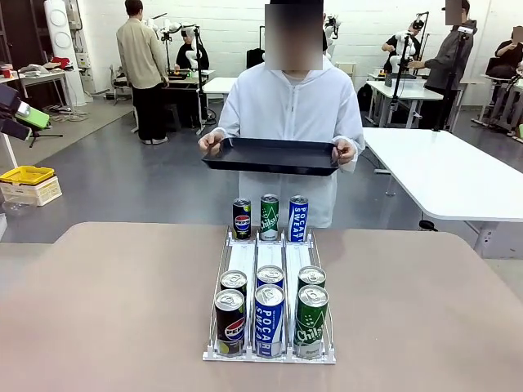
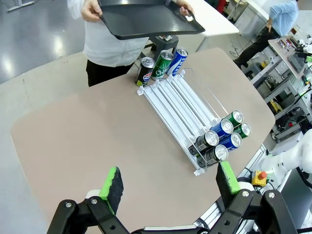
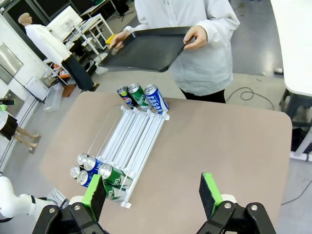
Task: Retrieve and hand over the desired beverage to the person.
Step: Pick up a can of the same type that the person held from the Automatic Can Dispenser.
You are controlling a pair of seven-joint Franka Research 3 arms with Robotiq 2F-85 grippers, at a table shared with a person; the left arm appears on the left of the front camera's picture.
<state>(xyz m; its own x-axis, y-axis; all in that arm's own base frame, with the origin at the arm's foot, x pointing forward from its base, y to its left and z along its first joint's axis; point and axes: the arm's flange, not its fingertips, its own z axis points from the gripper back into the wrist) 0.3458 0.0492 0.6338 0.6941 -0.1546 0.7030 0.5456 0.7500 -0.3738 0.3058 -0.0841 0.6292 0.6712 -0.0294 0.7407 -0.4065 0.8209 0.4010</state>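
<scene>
Both robot hands hang over the near side of the rounded tan worktop (image 1: pixel 122 310) with nothing held: the left hand (image 2: pixel 169 180) and the right hand (image 3: pixel 152 191) each have their green pads spread wide. The clear plastic three-lane rack (image 1: pixel 242 263) lies ahead of and between them, its near cans just beyond one pad of each hand. Well beyond its far end, the person in a white hooded jacket (image 1: pixel 290 106) holds a flat black tray (image 1: pixel 270 155) out level. The main risk is choosing wrongly: nothing visible says which drink is wanted, and each of the three kinds sits in reach. The near cans stand packed and touching, so wide pads coming down on one could nudge a neighbour or catch a lane rail and drag the light rack. Carrying a can to the tray means passing over the three far cans, which a low carry could topple. Nearest the hands, the black Pepsi can (image 1: pixel 230 322) shows the round red-and-blue logo, the blue can (image 1: pixel 269 320) reads "POCARI SWEAT", and the green can (image 1: pixel 310 321) has white script beginning "Chils"; the far row repeats these three kinds.
</scene>
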